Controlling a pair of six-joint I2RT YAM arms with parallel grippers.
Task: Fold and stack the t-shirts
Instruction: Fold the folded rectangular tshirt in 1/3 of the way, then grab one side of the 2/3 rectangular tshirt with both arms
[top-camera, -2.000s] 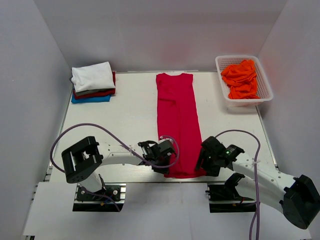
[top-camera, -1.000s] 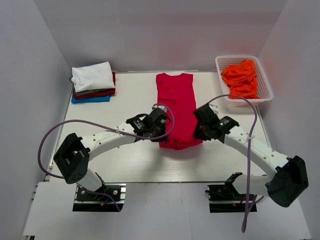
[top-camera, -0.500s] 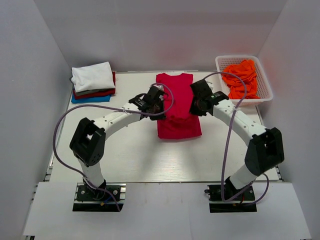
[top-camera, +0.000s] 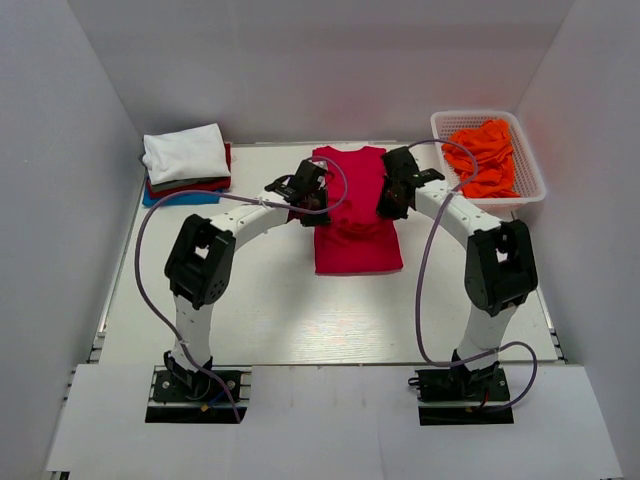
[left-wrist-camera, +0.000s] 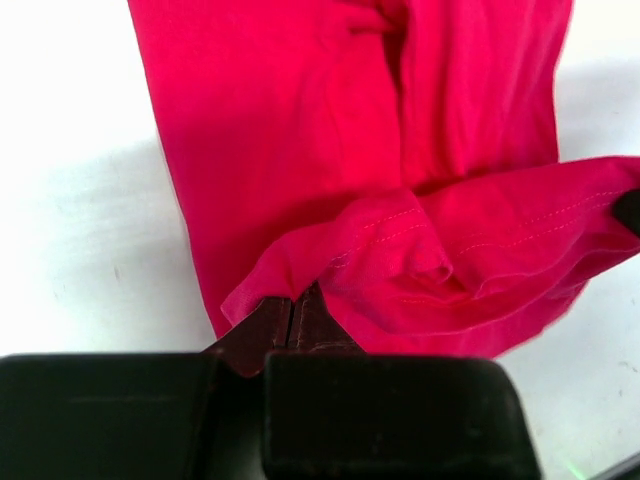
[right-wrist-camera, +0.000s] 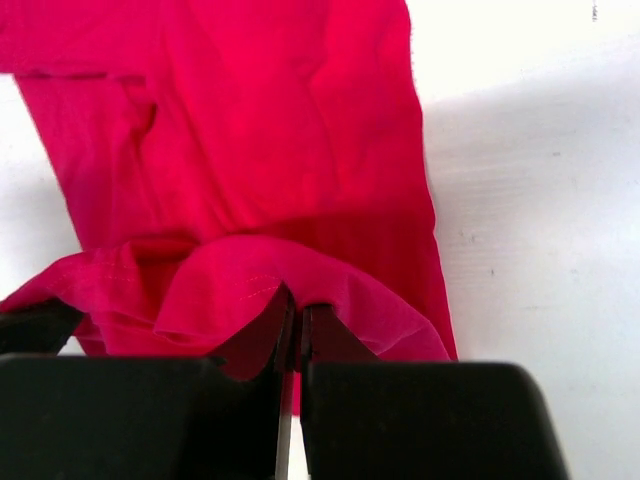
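The white worktop (top-camera: 250, 300) carries a folded stack (top-camera: 185, 155) at far left and a basket (top-camera: 492, 203) of orange shirts (top-camera: 480, 155) at far right. Between them lies the crimson t-shirt (top-camera: 357, 245), folded narrow. The left fingers (left-wrist-camera: 270, 322) and right fingers (right-wrist-camera: 328, 338) are each pinched closed on a corner of its hem (left-wrist-camera: 440, 225), lifted over the body. To fold well, I judge both should travel level, set the hem squarely near the collar, and release only once the cloth lies flat.
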